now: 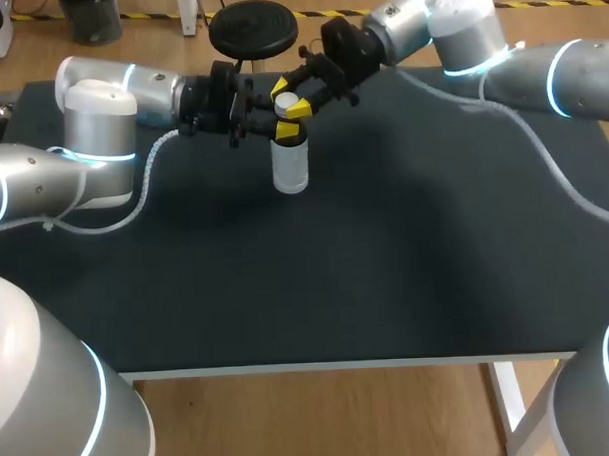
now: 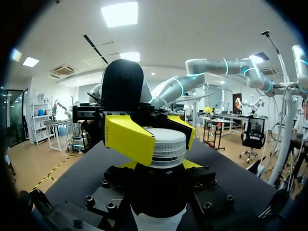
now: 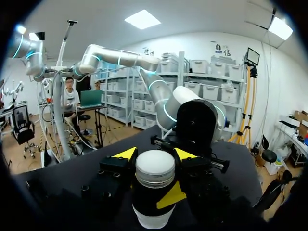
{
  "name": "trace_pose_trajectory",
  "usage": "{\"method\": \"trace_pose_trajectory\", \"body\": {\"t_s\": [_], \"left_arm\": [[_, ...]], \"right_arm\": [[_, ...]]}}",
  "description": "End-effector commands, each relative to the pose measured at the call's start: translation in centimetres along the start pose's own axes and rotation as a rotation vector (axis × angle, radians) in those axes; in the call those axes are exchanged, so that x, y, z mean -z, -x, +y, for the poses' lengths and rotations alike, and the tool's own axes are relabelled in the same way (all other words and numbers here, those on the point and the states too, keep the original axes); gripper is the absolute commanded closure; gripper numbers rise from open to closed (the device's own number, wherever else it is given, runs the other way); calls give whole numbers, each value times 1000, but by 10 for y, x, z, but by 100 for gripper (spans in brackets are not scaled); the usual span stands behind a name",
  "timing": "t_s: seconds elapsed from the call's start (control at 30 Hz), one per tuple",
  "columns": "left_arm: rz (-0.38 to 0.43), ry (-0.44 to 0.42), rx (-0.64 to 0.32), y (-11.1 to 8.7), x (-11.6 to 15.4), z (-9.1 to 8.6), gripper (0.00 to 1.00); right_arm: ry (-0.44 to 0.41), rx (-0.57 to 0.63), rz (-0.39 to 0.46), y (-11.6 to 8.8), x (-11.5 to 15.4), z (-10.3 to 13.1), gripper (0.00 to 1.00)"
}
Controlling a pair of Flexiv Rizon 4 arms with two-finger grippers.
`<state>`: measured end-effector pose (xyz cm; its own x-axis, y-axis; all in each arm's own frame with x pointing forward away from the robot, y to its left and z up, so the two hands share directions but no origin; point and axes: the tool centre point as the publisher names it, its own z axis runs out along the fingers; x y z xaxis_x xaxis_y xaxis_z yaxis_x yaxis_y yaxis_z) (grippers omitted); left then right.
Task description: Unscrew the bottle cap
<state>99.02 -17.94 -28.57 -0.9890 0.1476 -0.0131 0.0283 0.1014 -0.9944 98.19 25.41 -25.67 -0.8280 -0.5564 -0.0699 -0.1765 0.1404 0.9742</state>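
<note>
Black table [image 1: 386,265] is occupied by an upright translucent bottle [image 1: 290,168], placed near the far edge. The pale ribbed cap [image 1: 286,102] is clamped between the yellow tips of the right gripper [image 1: 289,98]. Just under the cap, the bottle is gripped from both sides by the left gripper [image 1: 277,129].

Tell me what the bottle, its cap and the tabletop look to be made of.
The white cylindrical bottle: probably plastic, milky with a slight gloss. The ribbed white round cap: likely plastic, though its silvery sheen leaves metal open; fine ridges ring its side. The black table top: matte, no glare, perhaps fabric or rubber mat.
</note>
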Motion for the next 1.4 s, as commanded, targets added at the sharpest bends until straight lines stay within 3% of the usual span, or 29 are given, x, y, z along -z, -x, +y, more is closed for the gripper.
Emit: {"method": "trace_pose_trajectory", "body": {"t_s": [0.03,0.57,1.0,1.03,1.07,1.4], "left_arm": [[4,-1,1,1,-1,-2,100],[4,-1,1,1,-1,-2,100],[4,-1,1,1,-1,-2,100],[4,-1,1,1,-1,-2,100],[4,-1,1,1,-1,-2,100],[4,-1,1,1,-1,-2,100]], "right_arm": [[-12,18,452,6,2,-3,100],[-35,42,699,7,-6,3,100],[-46,76,813,4,-11,3,100],[-50,72,805,4,-11,3,62],[-47,68,796,4,-11,3,0],[-11,9,616,-1,0,10,0]]}}
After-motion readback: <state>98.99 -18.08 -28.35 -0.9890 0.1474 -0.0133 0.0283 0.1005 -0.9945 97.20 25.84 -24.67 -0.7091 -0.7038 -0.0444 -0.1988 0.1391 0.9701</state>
